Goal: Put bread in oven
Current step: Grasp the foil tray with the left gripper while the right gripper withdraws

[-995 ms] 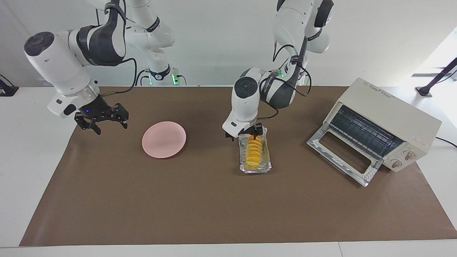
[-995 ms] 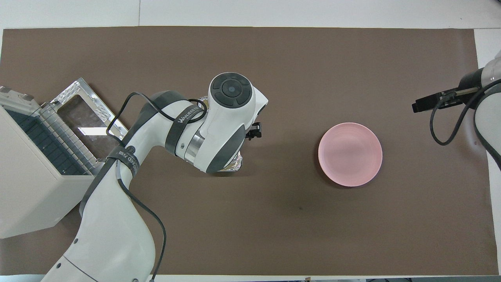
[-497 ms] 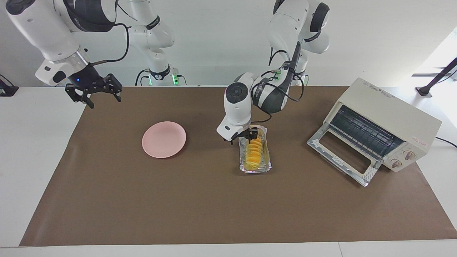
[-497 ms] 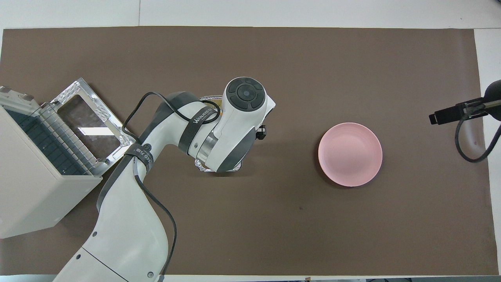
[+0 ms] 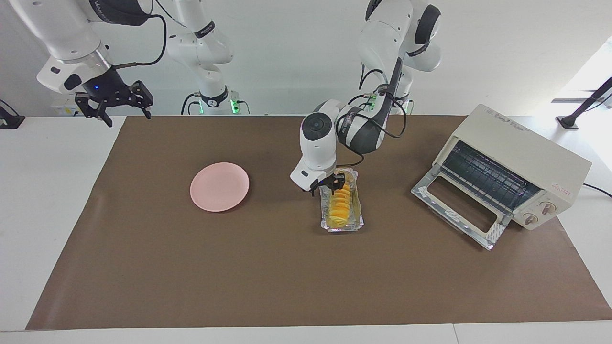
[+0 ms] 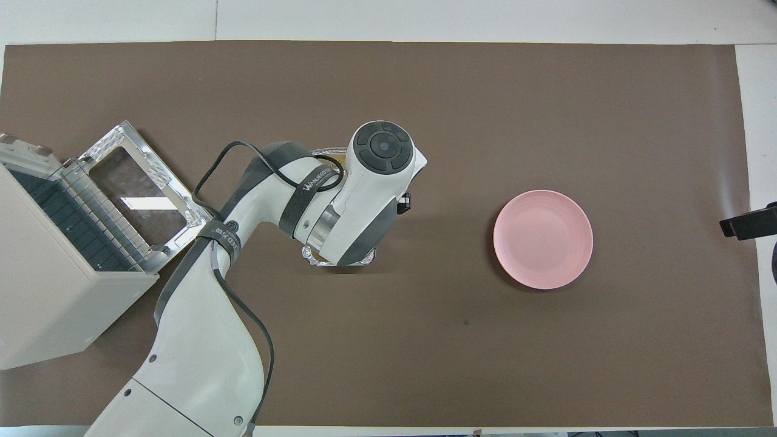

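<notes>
The golden ridged bread [image 5: 340, 203] lies in a crinkled foil tray [image 5: 356, 220] at the middle of the brown mat. My left gripper [image 5: 329, 183] is low over the end of the tray nearer to the robots, at the bread's tip. In the overhead view my left arm covers the bread, and only bits of the foil tray [image 6: 314, 257] show. The cream oven [image 5: 521, 153] stands at the left arm's end of the table, its glass door [image 5: 459, 206] dropped open and its rack bare; it also shows in the overhead view [image 6: 48, 291]. My right gripper [image 5: 114, 102] hangs open and empty, raised over the middle of the mat's side edge.
A round pink plate [image 5: 219, 186] sits on the mat toward the right arm's end, also seen in the overhead view [image 6: 542, 238]. The oven's open door [image 6: 139, 194] lies flat on the mat between the oven and the tray.
My right gripper has risen and drawn back from beside the plate to the mat's side edge. My left gripper has come down a little over the tray. The tray has not moved.
</notes>
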